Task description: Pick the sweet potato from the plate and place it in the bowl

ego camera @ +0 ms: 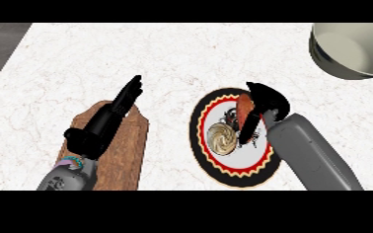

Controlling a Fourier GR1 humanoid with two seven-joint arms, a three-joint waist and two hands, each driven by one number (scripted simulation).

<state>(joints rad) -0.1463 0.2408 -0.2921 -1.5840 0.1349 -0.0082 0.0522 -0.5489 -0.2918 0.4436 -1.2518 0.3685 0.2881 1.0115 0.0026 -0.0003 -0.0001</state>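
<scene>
A reddish-brown sweet potato [245, 104] lies on the upper part of a round patterned plate [218, 165] with black, red and cream rings. My right hand [264, 101] is over the plate with fingers and thumb curled round the sweet potato, hiding much of it. A cream-grey bowl [344, 49] stands at the far right, cut off by the view's edge. My left hand [109, 118] rests open, fingers straight, over a wooden board at the left.
A wooden cutting board [124, 153] lies under my left forearm at the lower left. The white marbled counter [182, 54] stretches between the plate and the bowl. A dark strip marks the counter's left edge [9, 39].
</scene>
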